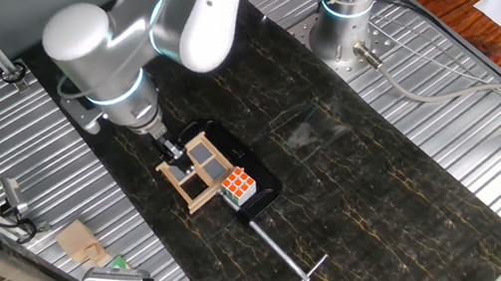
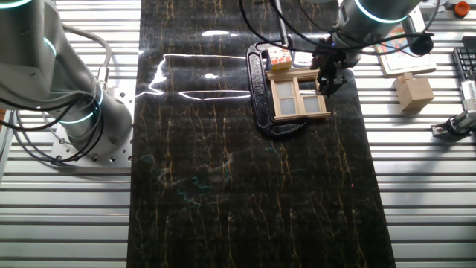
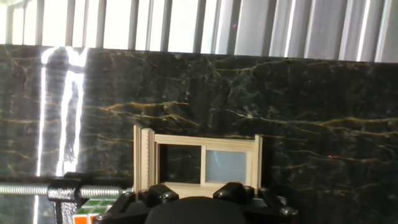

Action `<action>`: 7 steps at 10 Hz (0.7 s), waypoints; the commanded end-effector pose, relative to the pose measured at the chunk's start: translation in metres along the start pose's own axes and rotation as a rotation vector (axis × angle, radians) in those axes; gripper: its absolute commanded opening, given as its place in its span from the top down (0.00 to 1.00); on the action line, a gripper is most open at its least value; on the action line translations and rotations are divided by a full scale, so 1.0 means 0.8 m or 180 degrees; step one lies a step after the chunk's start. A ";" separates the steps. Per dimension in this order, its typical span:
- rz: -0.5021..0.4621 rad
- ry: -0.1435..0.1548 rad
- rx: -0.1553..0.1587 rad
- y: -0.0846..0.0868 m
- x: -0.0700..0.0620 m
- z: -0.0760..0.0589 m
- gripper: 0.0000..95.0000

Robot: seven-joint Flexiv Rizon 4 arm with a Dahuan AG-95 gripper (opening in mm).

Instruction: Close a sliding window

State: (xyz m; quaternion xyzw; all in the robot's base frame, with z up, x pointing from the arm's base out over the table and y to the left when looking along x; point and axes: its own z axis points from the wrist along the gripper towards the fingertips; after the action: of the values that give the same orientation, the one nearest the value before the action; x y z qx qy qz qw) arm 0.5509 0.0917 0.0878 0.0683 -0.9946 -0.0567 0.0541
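The sliding window (image 1: 197, 173) is a small tan wooden frame with dark panes, lying flat on a black clamp towards the left edge of the dark marble mat. It also shows in the other fixed view (image 2: 299, 95) and in the hand view (image 3: 200, 163), where one pane looks lighter than the one beside it. My gripper (image 1: 172, 154) is above the window's far upper edge, some centimetres over the frame; in the other fixed view my gripper (image 2: 327, 80) is at the window's right side. Both its black fingertips show in the hand view, with an open gap between them.
A multicoloured Rubik's cube (image 1: 238, 187) (image 2: 280, 55) sits on the clamp right beside the window. The clamp's screw handle (image 1: 283, 252) sticks out towards the front. A second arm's base (image 1: 343, 13) stands at the mat's edge. A wooden block (image 2: 413, 91) lies on the ribbed table.
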 end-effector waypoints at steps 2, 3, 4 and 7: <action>0.0058 -0.0038 0.0019 0.007 0.002 0.010 0.20; 0.0087 -0.0042 0.0021 0.009 0.001 0.015 0.20; 0.0099 -0.0051 0.0022 0.012 0.000 0.019 0.20; 0.0152 -0.0069 0.0019 0.020 -0.005 0.034 0.20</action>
State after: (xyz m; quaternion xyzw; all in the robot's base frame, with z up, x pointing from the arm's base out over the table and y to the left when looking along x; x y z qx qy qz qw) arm 0.5508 0.1127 0.0604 0.0420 -0.9967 -0.0538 0.0447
